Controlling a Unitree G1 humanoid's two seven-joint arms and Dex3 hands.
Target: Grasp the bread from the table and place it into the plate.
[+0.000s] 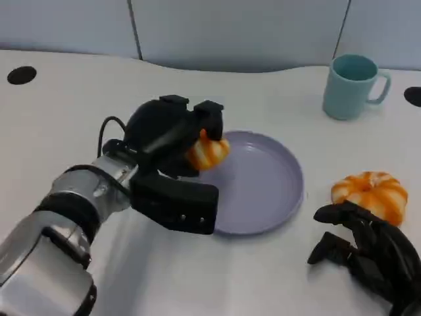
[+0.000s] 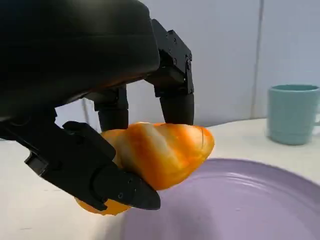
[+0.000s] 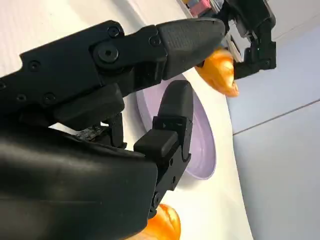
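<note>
Head view gives you the layout: the lilac plate [image 1: 263,181] sits near the middle of the white table [image 1: 59,125], with bare tabletop on its near side and to its left. A teal mug [image 1: 350,85] stands well apart from the plate, toward the far right, and a round orange pumpkin-shaped bun [image 1: 370,194] lies just beside the plate's right rim, apart from it. Two dark round marks [image 1: 22,74] sit at the table's far left and far right edges.

Your left hand [image 1: 172,141] is over the plate's left rim, and it grasps the bread [image 1: 207,151], an orange-and-cream striped roll. In the left wrist view you see the bread [image 2: 162,152] pinched between the fingers [image 2: 175,102] on its far side and the thumb across its near side, raised off the surface with the plate [image 2: 240,205] below and beyond it. The mug [image 2: 292,114] stands past the plate there.

Your right hand [image 1: 368,247] sits low at the near right, just in front of the bun, holding nothing, its fingers partly curled but apart. In the right wrist view its fingers [image 3: 172,125] point toward the plate [image 3: 202,135], with the left hand's bread [image 3: 220,72] showing beyond.
</note>
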